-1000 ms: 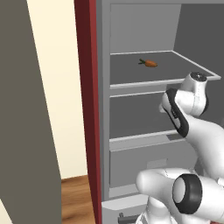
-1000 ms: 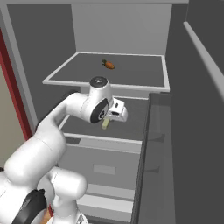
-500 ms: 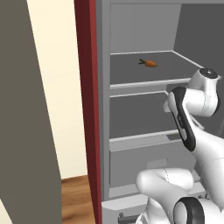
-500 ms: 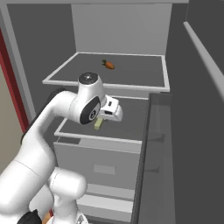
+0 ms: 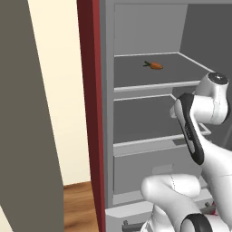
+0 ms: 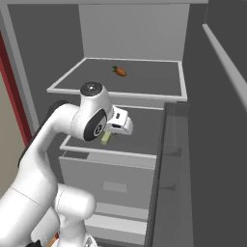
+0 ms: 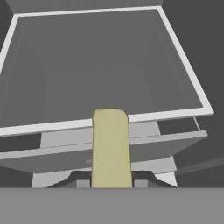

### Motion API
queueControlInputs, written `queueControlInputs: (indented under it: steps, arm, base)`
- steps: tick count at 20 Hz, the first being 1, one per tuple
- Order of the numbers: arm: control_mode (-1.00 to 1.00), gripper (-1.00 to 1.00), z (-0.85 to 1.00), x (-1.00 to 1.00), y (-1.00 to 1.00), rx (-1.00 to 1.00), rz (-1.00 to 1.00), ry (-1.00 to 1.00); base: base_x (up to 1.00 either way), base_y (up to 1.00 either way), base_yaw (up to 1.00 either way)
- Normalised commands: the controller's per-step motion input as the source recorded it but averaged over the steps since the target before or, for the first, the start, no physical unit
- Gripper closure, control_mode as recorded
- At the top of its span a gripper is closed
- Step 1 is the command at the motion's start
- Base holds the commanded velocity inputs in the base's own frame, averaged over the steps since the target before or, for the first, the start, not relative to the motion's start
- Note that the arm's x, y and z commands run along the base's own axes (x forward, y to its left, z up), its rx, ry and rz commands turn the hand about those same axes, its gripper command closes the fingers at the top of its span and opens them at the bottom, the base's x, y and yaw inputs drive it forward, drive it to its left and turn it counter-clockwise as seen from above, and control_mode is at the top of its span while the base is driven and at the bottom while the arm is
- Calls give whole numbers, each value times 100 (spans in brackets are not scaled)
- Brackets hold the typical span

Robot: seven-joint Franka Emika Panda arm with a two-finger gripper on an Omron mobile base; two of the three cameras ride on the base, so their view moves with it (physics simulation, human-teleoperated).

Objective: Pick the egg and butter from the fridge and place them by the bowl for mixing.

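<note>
**Butter stick gripped over the middle shelf**

A pale yellow, smooth, round-ended butter stick [image 7: 111, 148] is clamped in the closed hand [image 6: 110, 136], long axis pointed away along the fingers, above the fridge's [image 5: 149, 113] flat grey, pale-edged shelf [image 7: 105, 70].

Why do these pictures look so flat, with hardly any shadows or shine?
Left base view: the fridge is even grey, the carrot casts almost no shadow. Right base view: only soft shading on the arm. Hand view: sharp throughout, the pale yellow stick untextured, no glare.
</note>
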Motion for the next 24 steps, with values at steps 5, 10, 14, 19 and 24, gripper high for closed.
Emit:
queueControlInputs:
  steps: [5, 10, 14, 19, 24]
  arm:
    - [100, 100, 0, 0, 0, 0, 0, 0]
    - [100, 100, 0, 0, 0, 0, 0, 0]
    - [100, 100, 0, 0, 0, 0, 0, 0]
    - [100, 100, 0, 0, 0, 0, 0, 0]
    - [100, 100, 0, 0, 0, 0, 0, 0]
  base:
    - [-55, 9, -2]
    - [-65, 16, -2]
    - [-76, 18, -6]
    - [-85, 22, -12]
    - [-83, 27, -29]
